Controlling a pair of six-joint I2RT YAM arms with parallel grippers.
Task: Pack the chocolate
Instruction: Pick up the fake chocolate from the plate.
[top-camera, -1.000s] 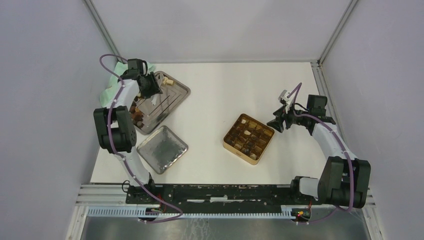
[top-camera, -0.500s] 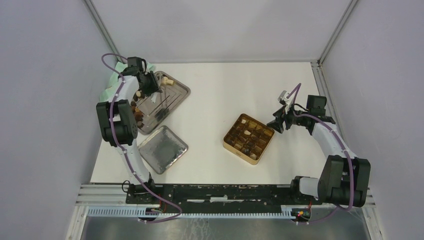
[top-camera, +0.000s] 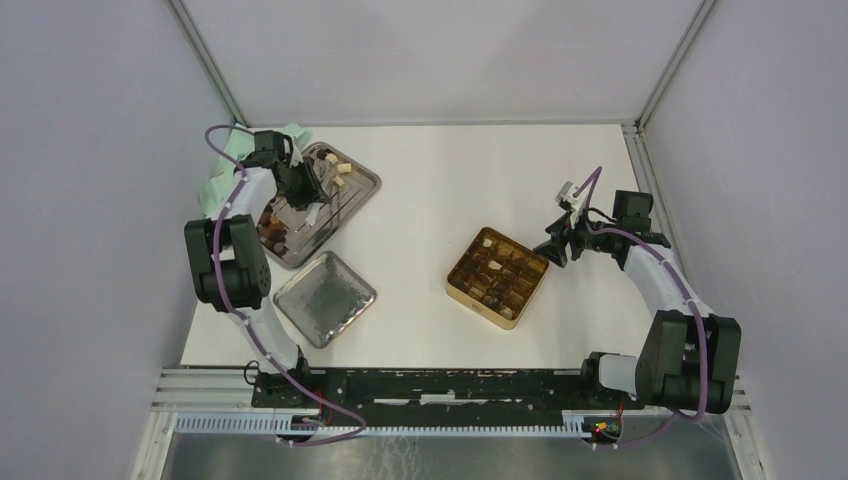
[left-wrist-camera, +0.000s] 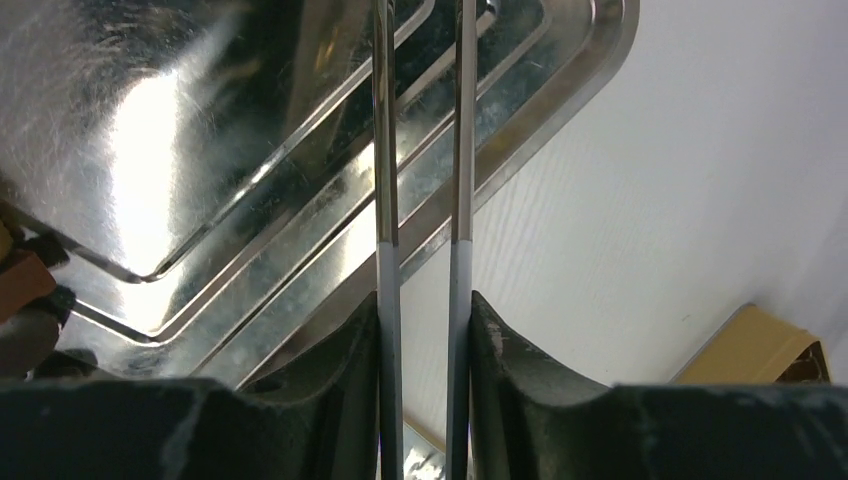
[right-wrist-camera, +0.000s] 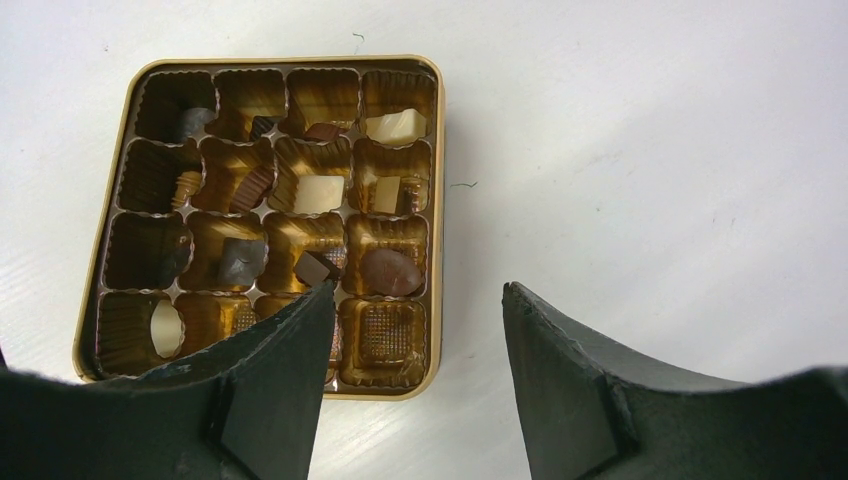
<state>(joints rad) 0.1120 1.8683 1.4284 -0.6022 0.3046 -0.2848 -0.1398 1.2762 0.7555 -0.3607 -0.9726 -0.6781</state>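
Carefully, the left gripper (top-camera: 300, 187) is squeezing tweezers (left-wrist-camera: 385, 150), blades narrowly apart, over the far metal tray (top-camera: 372, 184) where loose chocolate (top-camera: 272, 232) is lying. It should be straddling one piece squarely before pinching. The right gripper (right-wrist-camera: 415, 330) is hanging wide open and empty beside the part-filled gold tin (right-wrist-camera: 437, 200).

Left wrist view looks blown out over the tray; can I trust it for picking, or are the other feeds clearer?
Left wrist view: hard glare whitens the shiny metal tray, brown chocolate pieces at the left edge are blurred and cropped, thin metal tweezers look crisp. Right wrist view: even light, gold square tin and contents sharp. Top external view: no glare, pieces tiny.
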